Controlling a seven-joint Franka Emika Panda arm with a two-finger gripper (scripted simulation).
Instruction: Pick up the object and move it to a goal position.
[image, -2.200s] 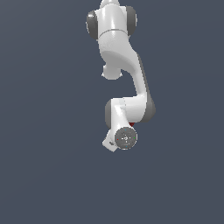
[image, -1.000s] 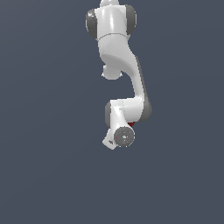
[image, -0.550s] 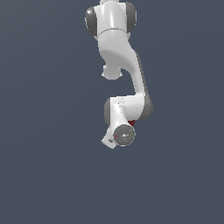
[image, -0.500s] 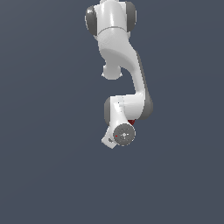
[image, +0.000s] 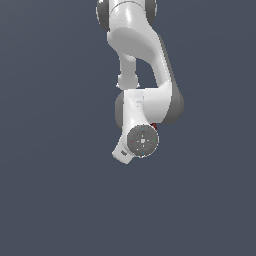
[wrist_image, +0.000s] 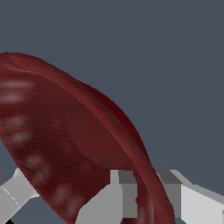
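Observation:
In the wrist view the object (wrist_image: 65, 144), a dark red rounded thing, fills much of the picture, very close to the camera. It sits between the grey fingers (wrist_image: 15, 197) of my gripper (wrist_image: 109, 205), which is shut on it. In the exterior view only a thin dark red sliver of the object (image: 154, 126) shows behind the arm's last links. The grey round disc (image: 143, 141) of the wrist faces the camera and hides the fingers. The white end of the hand (image: 121, 152) sticks out beside the disc.
The white arm (image: 145, 55) folds down from the top of the exterior view. All around it is a plain dark blue-grey background, with no other object, table edge or goal marker in sight.
The wrist with its grey disc has moved upward in the exterior view and slightly toward that view's left, the object going with it. The upper arm has shifted upward too.

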